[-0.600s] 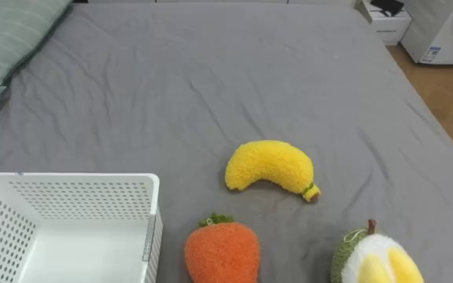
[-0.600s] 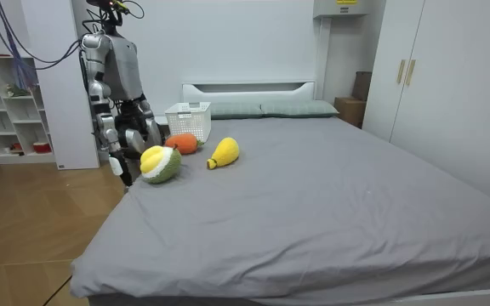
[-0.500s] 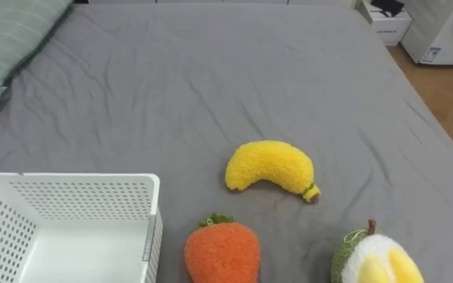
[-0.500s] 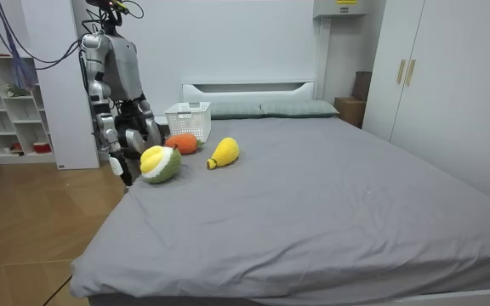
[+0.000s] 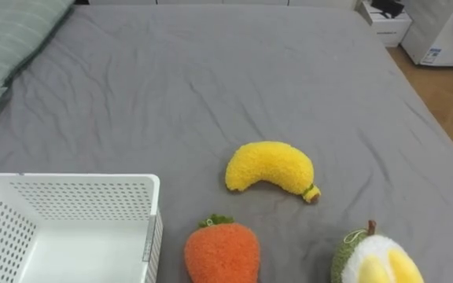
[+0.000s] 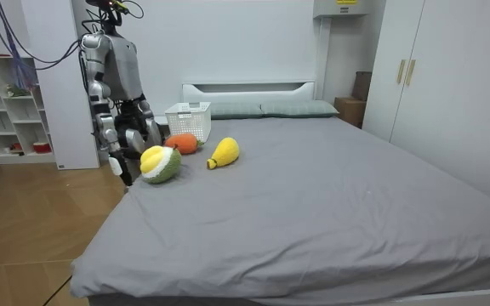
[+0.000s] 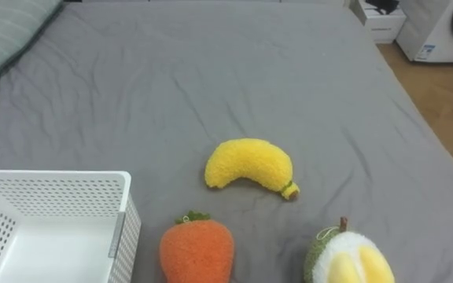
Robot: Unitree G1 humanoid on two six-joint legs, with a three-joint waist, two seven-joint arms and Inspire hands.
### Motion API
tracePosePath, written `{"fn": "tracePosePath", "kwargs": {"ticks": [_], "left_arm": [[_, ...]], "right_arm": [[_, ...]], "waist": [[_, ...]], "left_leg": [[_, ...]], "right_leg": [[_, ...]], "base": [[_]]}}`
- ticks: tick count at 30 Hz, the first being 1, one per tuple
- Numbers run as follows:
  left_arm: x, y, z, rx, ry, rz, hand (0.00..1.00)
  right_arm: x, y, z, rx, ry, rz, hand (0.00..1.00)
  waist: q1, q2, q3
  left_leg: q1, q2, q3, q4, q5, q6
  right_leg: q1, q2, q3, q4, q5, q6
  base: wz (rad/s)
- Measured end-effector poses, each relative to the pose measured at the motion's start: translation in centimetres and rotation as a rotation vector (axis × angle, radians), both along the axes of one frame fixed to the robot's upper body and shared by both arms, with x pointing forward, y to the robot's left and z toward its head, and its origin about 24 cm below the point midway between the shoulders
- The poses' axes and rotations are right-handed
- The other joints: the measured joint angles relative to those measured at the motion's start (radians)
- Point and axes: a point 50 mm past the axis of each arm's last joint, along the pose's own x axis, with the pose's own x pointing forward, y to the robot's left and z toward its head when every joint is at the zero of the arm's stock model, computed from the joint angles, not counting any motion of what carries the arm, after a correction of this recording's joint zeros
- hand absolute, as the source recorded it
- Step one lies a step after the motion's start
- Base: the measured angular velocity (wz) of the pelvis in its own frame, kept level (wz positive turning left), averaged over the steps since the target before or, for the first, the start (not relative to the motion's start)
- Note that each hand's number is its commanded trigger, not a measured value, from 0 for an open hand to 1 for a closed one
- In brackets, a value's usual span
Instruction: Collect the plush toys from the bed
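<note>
The banana (image 5: 269, 167), centre frame, looks light and squashy; its thick middle seems the best hold. I cannot tell the state of the left hand (image 6: 150, 133); the right hand (image 6: 110, 138) is empty, but I cannot tell whether it is open or closed.

pillows (image 6: 296, 108) at bed head | white shelf (image 6: 11, 110) room view's left | wardrobe (image 6: 449, 93) room view's right | wooden floor (image 6: 32, 221)

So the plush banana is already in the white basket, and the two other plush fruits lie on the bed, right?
No: the plush banana lies on the grey bed, outside the white basket, as the left eye view shows. The rest holds.
</note>
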Motion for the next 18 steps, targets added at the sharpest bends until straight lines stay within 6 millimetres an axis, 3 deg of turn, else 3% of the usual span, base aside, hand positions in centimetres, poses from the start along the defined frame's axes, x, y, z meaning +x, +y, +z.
{"fn": "tracePosePath", "kwargs": {"ticks": [8,11,16,18], "left_arm": [[-1.6,0.7,0.2,0.014,0.020,0.068,0.00],[-2.2,1.2,0.3,0.024,0.028,0.085,0.00],[-2.2,2.2,0.6,0.049,0.016,0.096,0.00],[-2.2,2.4,0.6,0.053,0.018,0.095,0.00]], "right_arm": [[-2.9,-1.5,0.5,-0.069,0.057,-0.267,0.00],[-3.1,-2.2,0.7,-0.098,0.059,-0.339,0.00],[-2.1,-3.4,1.1,-0.155,0.021,-0.374,0.00],[-0.2,-4.6,1.6,-0.206,-0.039,-0.341,0.00]], "waist": [[-0.060,-0.020,-0.0037],[-0.079,-0.032,0.0001],[-0.080,-0.059,0.0003],[-0.081,-0.063,0.0003]], "left_leg": [[0.015,-0.001,-0.002,-0.003,0.000,0.000],[0.015,-0.001,-0.002,-0.007,0.000,0.000],[0.014,0.000,0.004,-0.008,0.000,0.000],[0.015,-0.001,0.007,-0.008,0.000,0.000]], "right_leg": [[0.003,-0.007,0.004,0.003,-0.006,0.000],[0.005,-0.007,0.008,0.006,-0.007,0.000],[0.001,-0.005,0.012,0.006,-0.006,-0.001],[-0.002,-0.005,0.012,0.008,-0.005,0.000]], "base": [[-0.02],[-0.03],[-0.05],[-0.05]]}}
